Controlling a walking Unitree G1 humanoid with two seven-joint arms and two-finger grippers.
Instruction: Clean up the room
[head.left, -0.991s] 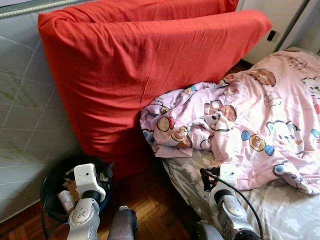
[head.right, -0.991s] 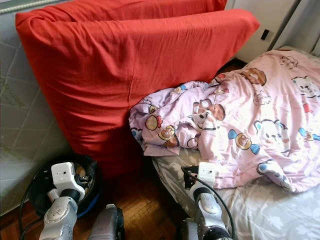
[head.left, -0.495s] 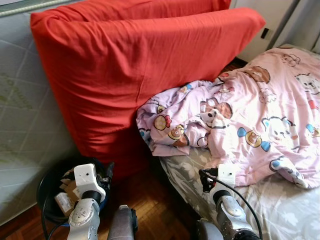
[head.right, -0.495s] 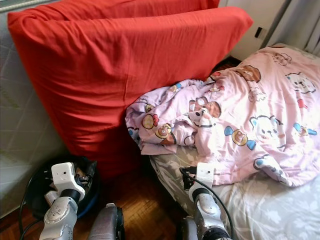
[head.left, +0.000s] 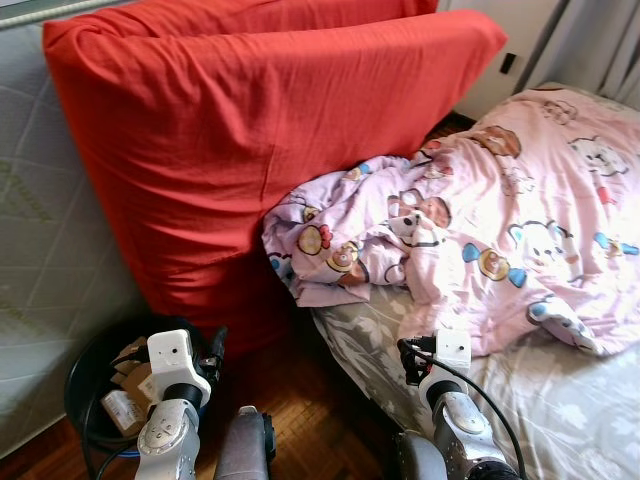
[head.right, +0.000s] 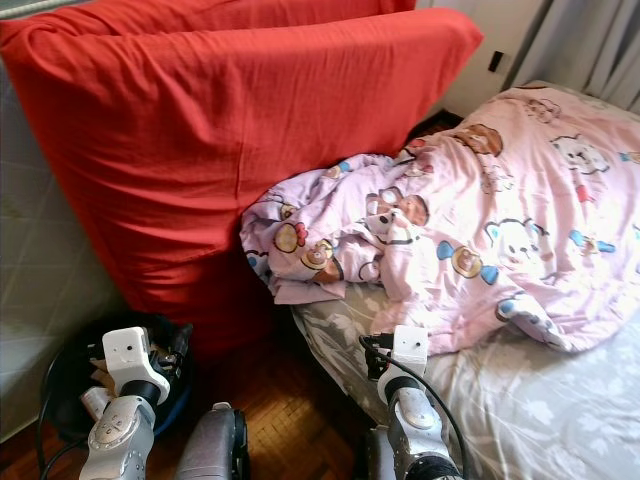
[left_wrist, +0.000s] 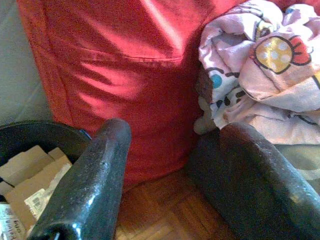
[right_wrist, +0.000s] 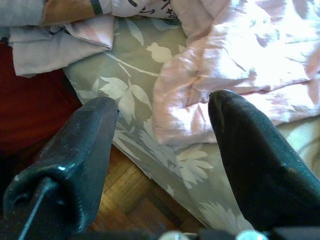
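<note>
While the pink blanket lies crumpled at the bed's edge against the red cushion, tidying looks barely begun. Left gripper and right gripper both hang with fingers apart, empty.

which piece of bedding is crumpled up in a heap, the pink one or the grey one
The pink cartoon-print blanket is the crumpled one, bunched against the red cushion. The grey leaf-print sheet lies flat on the bed beneath it.
</note>
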